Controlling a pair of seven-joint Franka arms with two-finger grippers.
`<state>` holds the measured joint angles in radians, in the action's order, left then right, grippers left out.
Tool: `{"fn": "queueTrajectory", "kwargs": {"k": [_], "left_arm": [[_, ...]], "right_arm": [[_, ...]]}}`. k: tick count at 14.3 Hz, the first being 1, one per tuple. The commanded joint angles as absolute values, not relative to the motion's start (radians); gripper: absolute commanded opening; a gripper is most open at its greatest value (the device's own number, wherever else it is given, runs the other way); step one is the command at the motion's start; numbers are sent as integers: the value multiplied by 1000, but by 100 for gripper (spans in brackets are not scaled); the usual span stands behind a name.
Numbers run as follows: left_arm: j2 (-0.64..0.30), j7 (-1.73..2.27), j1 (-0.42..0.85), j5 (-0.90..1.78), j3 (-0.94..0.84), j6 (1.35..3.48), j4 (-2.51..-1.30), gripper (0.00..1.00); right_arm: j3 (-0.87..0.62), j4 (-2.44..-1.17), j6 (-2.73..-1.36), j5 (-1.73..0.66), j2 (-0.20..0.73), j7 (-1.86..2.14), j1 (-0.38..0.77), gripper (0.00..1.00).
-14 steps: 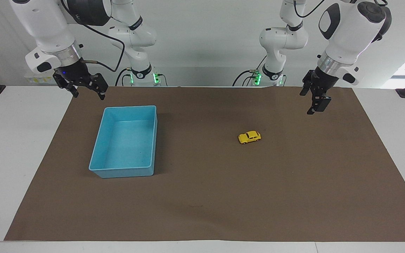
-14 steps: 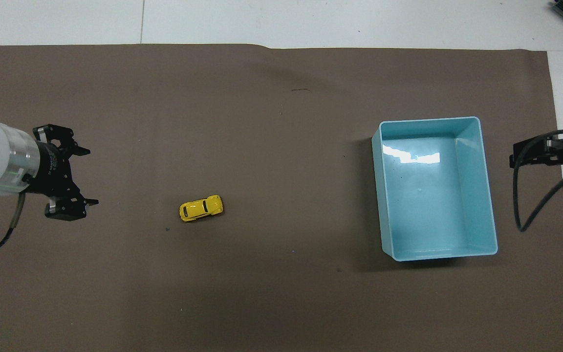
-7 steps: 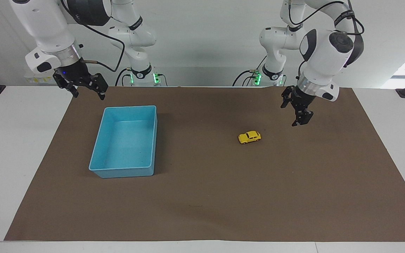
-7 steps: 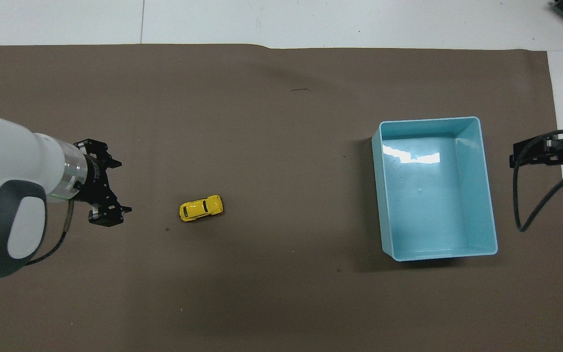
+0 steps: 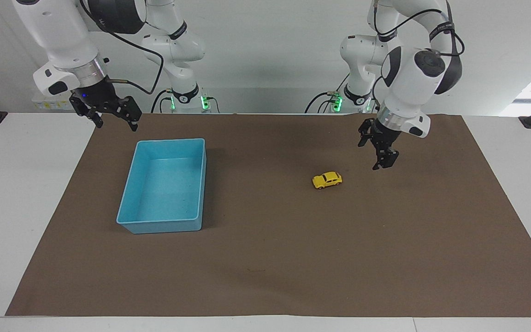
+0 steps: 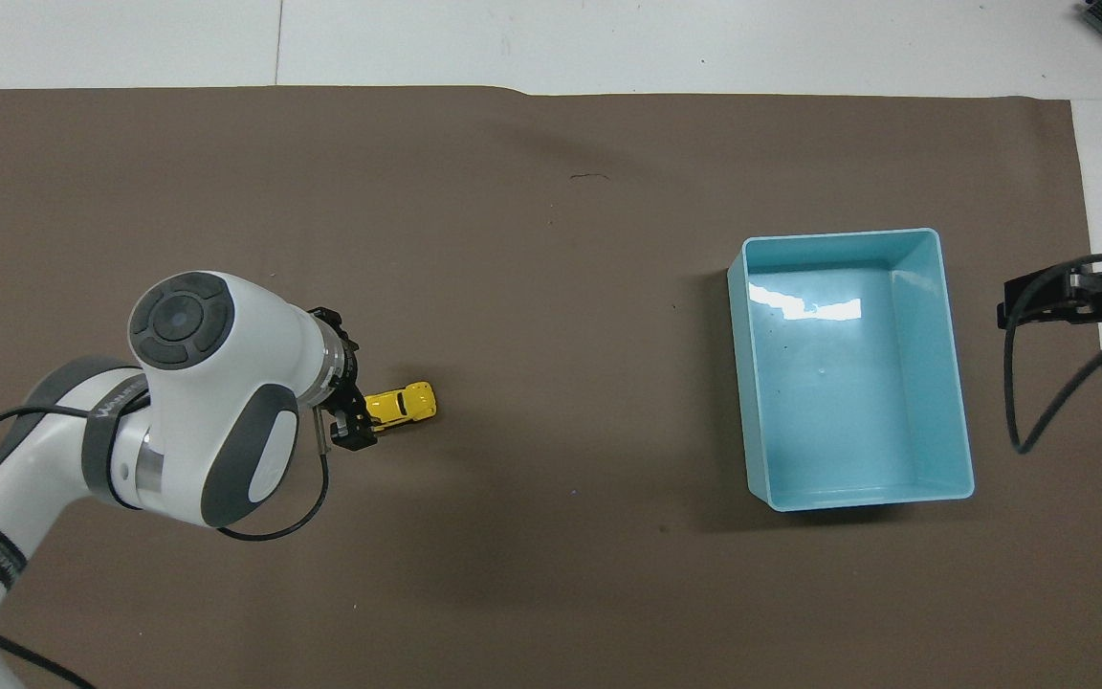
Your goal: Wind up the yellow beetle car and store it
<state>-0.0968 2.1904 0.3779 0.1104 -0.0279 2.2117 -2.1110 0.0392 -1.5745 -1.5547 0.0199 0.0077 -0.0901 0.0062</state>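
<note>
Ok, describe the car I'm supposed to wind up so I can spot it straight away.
Start at the brown mat covering the table; the blue bin sits toward the right arm's end. The yellow beetle car stands alone on bare mat toward the left arm's end, with the open left gripper in the air near it. It is tiny, bright yellow, rounded, with dark windows.

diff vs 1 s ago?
The left pincer swung in from its end of the mat and came lower, now up in the air beside the yellow beetle car, open, holding nothing. Car, blue bin and the waiting right pincer are unchanged.
</note>
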Motion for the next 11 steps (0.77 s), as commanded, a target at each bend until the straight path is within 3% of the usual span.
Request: {"fn": "queueTrajectory", "kwargs": {"k": [1, 11], "left_arm": [[-110, 2224, 408, 121, -9, 2285, -2161, 100], [-123, 2273, 434, 121, -9, 2419, -2232, 100]], "right_arm": [[29, -1595, -1572, 15, -11, -71, -6, 100], [29, -1595, -1572, 15, -11, -71, -6, 100]]}}
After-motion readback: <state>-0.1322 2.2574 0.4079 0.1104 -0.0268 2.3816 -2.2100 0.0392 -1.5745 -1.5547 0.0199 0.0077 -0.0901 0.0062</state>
